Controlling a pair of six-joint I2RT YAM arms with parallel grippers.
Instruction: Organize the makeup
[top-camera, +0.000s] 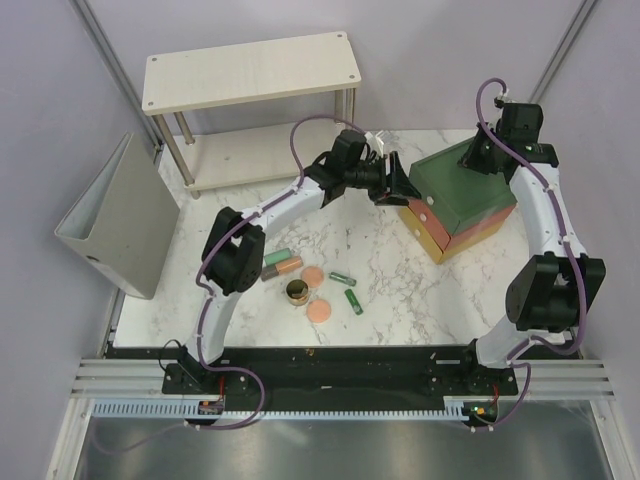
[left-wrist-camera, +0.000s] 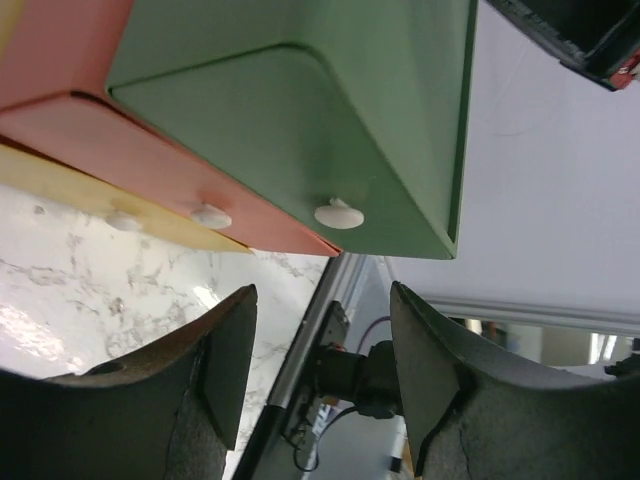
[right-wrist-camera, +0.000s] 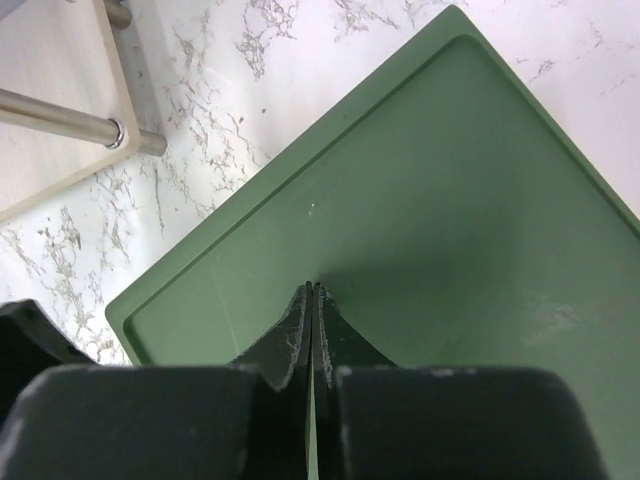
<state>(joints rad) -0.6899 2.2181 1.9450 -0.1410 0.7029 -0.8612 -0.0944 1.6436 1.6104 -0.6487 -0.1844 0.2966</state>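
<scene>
The makeup lies on the marble in the top view: a mint-green tube (top-camera: 276, 259), a grey-orange tube (top-camera: 284, 268), two peach-pink discs (top-camera: 312, 275) (top-camera: 319, 311), a dark gold-rimmed jar (top-camera: 297, 292) and two short dark green tubes (top-camera: 342, 278) (top-camera: 353, 300). My left gripper (top-camera: 400, 186) is open and empty, a short way in front of the drawer box's face, away from the makeup. In the left wrist view (left-wrist-camera: 320, 355) its jaws point at the green drawer's white knob (left-wrist-camera: 339, 213). My right gripper (top-camera: 478, 156) is shut, its tips (right-wrist-camera: 313, 292) resting on the box's green top (right-wrist-camera: 430, 200).
The green-red-yellow drawer box (top-camera: 470, 205) stands at the right, drawers closed, with red (left-wrist-camera: 211, 215) and yellow (left-wrist-camera: 124, 221) drawers below the green one. A pale two-level shelf (top-camera: 250, 70) stands at the back. A grey binder (top-camera: 120, 215) stands at the left edge.
</scene>
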